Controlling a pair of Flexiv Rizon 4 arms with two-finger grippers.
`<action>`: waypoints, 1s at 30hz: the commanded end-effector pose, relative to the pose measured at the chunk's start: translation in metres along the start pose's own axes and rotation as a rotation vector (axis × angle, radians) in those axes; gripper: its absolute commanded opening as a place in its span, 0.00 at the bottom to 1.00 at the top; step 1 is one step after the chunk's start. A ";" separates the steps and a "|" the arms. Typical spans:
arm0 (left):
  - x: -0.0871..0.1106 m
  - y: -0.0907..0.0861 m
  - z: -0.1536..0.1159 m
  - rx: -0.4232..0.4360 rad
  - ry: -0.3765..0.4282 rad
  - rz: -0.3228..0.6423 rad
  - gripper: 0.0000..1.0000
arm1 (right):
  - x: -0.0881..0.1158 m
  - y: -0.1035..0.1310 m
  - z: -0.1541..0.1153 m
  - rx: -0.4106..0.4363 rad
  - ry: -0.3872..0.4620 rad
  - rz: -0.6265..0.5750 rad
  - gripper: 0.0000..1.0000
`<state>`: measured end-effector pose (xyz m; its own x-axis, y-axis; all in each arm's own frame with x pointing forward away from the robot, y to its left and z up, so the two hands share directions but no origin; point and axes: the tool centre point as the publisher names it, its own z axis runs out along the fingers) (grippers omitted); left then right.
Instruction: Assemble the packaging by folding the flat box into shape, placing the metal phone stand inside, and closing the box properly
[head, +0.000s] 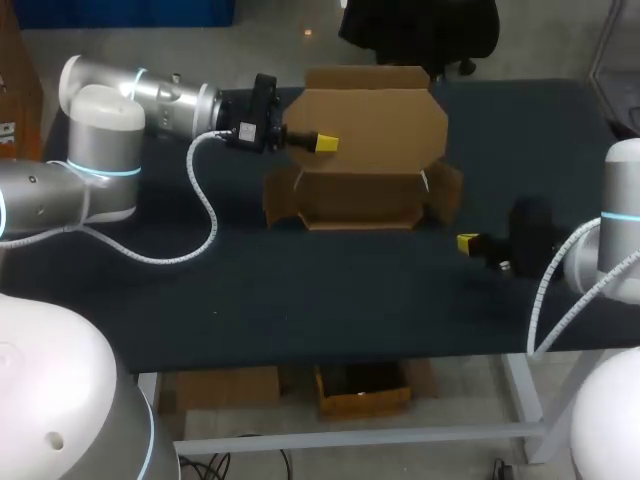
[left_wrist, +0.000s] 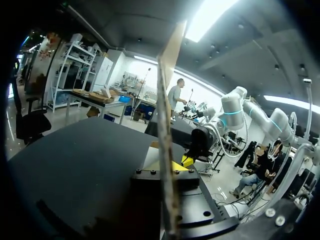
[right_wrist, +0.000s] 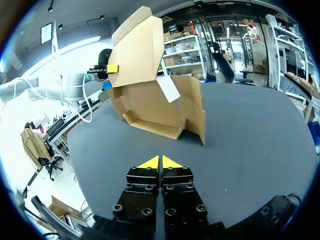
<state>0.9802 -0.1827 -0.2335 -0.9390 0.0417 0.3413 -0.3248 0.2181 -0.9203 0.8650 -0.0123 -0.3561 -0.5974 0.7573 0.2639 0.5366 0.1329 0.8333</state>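
The box (head: 365, 190) stands half-formed at the table's (head: 300, 290) far middle, walls up, with the left claw (head: 325, 144) clamped on its raised lid (head: 375, 115). The right claw (head: 468, 243), tips together and empty, sits just beside the box. No stand is in view, so loading and closing seem left.

Cardboard box (head: 372, 150): plain brown, unprinted.
Table (head: 300, 300): uniform black top.
Left tool (head: 327, 144): black body, yellow tips.
Right tool (head: 467, 243): black body, yellow tips.
Left arm (head: 110, 120): white and silver, cyan ring.
Right arm (head: 625, 200): white, cyan ring.
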 end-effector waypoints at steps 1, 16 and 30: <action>-0.001 0.003 0.001 -0.001 0.001 0.000 0.00 | -0.010 0.004 -0.012 0.018 0.065 -0.006 0.00; -0.001 0.003 0.001 -0.001 0.001 0.000 0.00 | -0.039 0.008 -0.010 0.053 0.103 -0.077 0.35; -0.001 0.003 0.001 -0.001 0.001 0.000 0.00 | -0.050 0.011 -0.004 0.102 0.016 -0.262 0.44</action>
<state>0.9802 -0.1827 -0.2335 -0.9390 0.0416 0.3414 -0.3249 0.2181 -0.9202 0.8974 -0.0608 -0.3563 -0.7451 0.6626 0.0761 0.4159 0.3723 0.8297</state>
